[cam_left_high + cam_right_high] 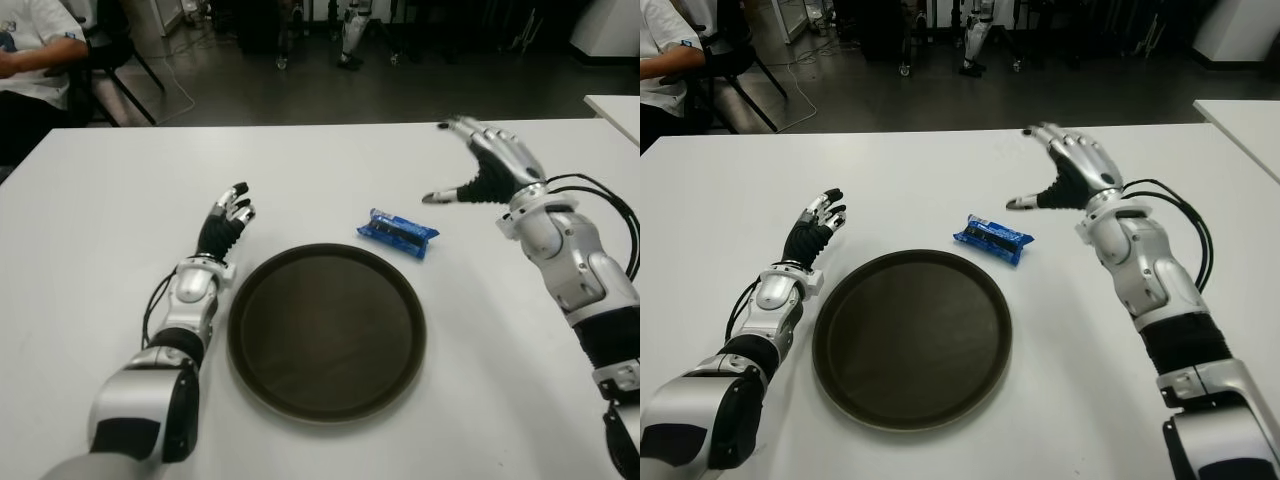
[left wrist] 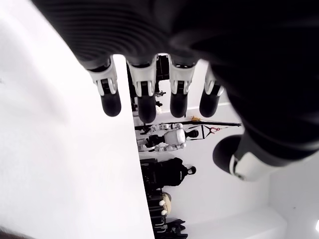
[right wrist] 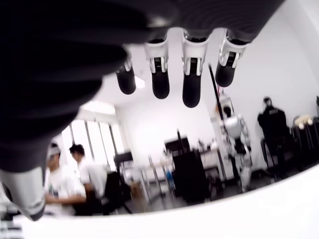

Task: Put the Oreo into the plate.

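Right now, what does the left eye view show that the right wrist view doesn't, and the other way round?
Only the left eye view shows the blue Oreo pack lying on the white table just beyond the dark plate, with the left robot hand left of the plate. Only the right wrist view shows two seated people in white shirts and a standing humanoid robot. Both show the right robot hand, open and empty.

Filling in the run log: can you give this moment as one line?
stage: before grasp | Oreo pack: on table, beside plate | right hand: open, raised right of pack | left hand: open, left of plate
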Controlling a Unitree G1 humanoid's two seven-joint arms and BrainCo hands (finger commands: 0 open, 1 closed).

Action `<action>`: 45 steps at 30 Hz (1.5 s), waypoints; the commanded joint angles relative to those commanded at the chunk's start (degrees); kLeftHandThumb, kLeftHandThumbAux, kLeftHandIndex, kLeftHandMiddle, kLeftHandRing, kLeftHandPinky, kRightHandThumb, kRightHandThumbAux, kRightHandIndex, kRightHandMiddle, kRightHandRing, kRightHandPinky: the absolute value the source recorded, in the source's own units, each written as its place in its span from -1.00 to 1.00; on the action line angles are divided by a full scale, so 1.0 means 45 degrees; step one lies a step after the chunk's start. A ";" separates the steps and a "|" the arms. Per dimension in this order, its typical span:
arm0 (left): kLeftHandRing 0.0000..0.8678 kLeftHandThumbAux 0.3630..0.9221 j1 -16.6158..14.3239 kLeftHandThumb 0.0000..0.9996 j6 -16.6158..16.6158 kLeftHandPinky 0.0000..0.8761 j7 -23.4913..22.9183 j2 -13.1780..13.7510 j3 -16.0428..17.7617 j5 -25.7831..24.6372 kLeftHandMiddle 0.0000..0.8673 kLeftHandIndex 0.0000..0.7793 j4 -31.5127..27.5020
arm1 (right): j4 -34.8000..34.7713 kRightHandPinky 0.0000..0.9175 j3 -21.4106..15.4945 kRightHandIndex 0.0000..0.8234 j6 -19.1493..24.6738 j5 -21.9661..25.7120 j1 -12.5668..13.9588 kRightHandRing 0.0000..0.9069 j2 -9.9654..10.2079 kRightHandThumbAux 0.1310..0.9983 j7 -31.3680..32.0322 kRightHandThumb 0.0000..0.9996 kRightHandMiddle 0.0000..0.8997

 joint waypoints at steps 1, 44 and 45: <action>-0.84 -0.34 -0.0006 -0.78 -0.0004 -0.85 -0.0038 -0.0007 0.0021 -0.0031 -0.79 -0.93 -0.0001 | -0.0287 -0.78 -0.0002 -0.73 0.0130 0.0081 0.0035 -0.72 -0.0054 0.09 0.0386 -1.00 -0.71; -0.87 -0.40 -0.0022 -0.75 0.0321 -0.88 0.0172 0.0097 -0.0071 0.0074 -0.79 -0.92 -0.0009 | -0.0697 -0.78 0.1629 -0.76 0.5947 -0.2518 0.0001 -0.79 0.2824 0.50 -0.1134 -1.00 -0.80; -0.87 -0.41 -0.0018 -0.75 0.0294 -0.89 0.0145 0.0102 -0.0073 0.0076 -0.79 -0.92 -0.0011 | -0.0791 -0.78 0.1675 -0.76 0.5991 -0.2567 0.0040 -0.79 0.2863 0.51 -0.1151 -1.00 -0.81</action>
